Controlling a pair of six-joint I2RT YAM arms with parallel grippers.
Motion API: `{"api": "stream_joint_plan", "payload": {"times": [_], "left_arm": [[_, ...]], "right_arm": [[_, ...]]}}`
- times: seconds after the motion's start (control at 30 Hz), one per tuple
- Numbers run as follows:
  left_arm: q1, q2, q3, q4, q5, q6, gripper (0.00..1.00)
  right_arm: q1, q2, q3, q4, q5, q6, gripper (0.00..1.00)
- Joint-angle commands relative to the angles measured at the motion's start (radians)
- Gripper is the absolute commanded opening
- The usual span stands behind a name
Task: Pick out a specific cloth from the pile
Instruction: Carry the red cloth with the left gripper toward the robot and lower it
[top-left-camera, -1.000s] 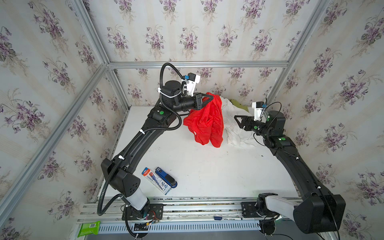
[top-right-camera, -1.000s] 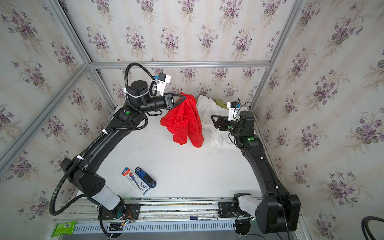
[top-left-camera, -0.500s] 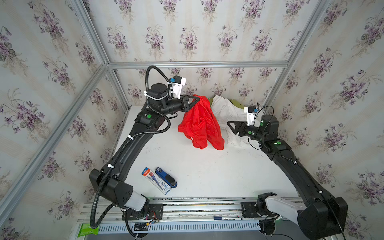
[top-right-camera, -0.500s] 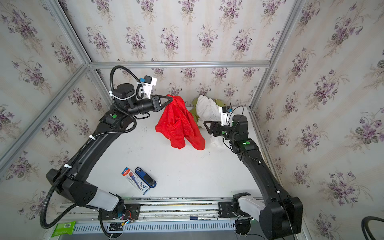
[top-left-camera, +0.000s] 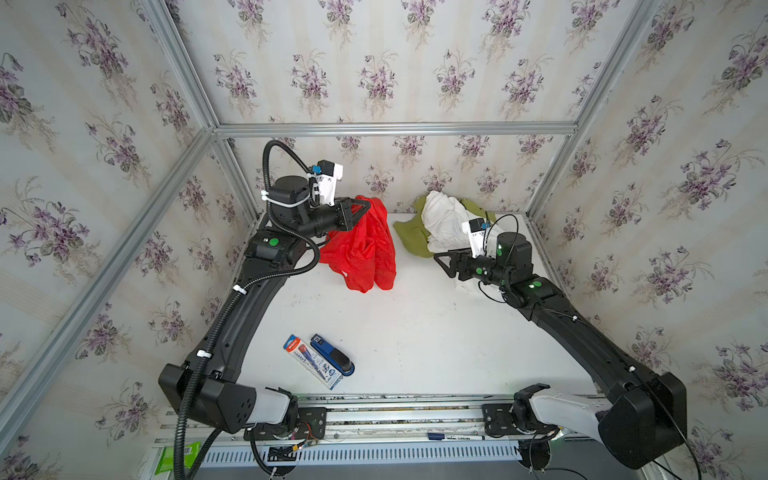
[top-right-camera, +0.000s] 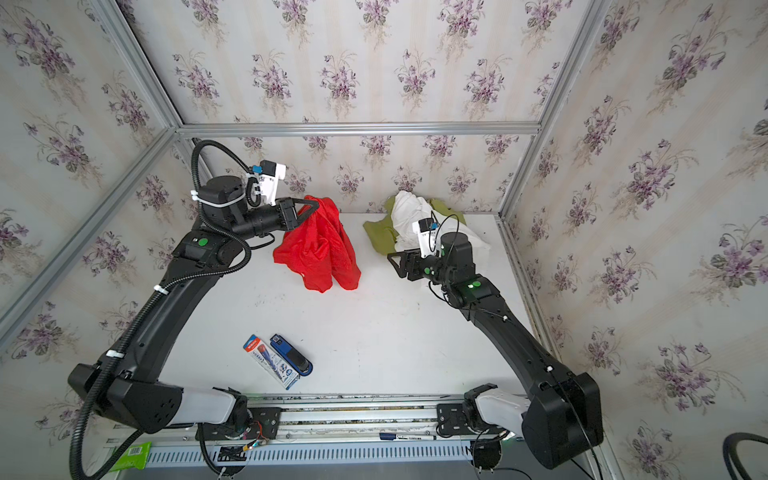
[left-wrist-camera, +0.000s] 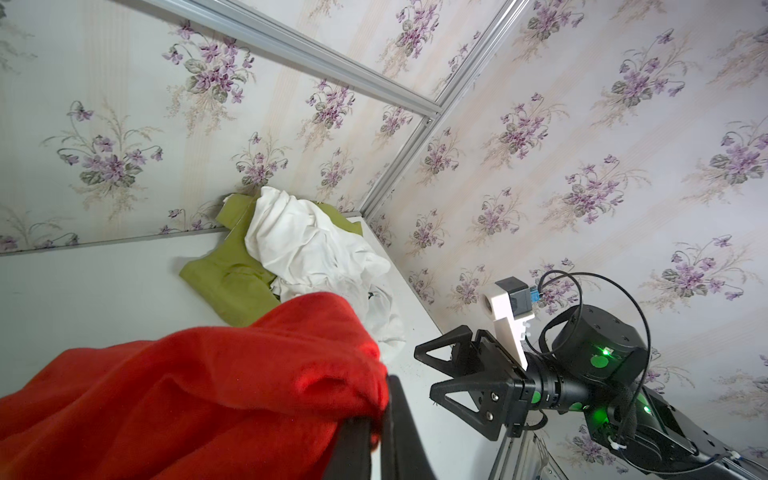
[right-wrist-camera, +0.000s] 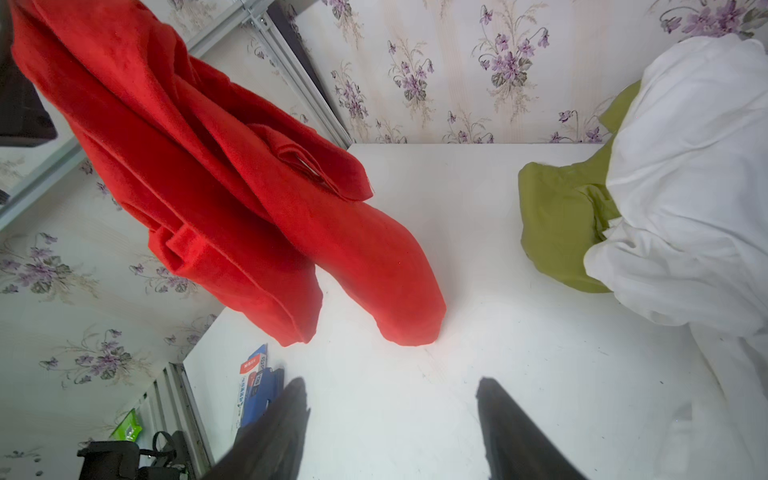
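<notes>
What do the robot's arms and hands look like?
The left arm and right arm are black, with pale grey base segments. The left hand and right hand each have black triangular fingers and a white bracket with a blue plug. Green dots mark joints. A ribbed hose follows the left arm; wires loop by the right.

Looks like a robotics lab test cell dressed up as a room: boxed in by thin panels of purple-flowered wallpaper (top-left-camera: 374, 75) held in bare silver aluminium framing bars (top-left-camera: 395, 129), with a plain white surface (top-left-camera: 415, 332), a black jointed left arm (top-left-camera: 232, 316) and black jointed right arm (top-left-camera: 582, 332), both bolted to a slotted metal rail (top-left-camera: 395, 409) at the front.
</notes>
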Motion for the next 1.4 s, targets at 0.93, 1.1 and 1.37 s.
{"api": "stream_joint_plan", "payload": {"times": [0.93,1.1,1.37], "left_arm": [[0.003,-0.05,0.061,-0.455,-0.301,0.299,0.0],[0.002,-0.009,0.043,-0.455,-0.281,0.298,0.0],[-0.07,0.064,0.024,-0.453,-0.302,0.293,0.0]], "right_arm": [[0.231,0.091,-0.004,-0.013,0.151,-0.157,0.7],[0.246,0.092,-0.047,0.027,0.153,-0.126,0.7],[0.246,0.084,-0.091,0.024,0.175,-0.119,0.7]]}}
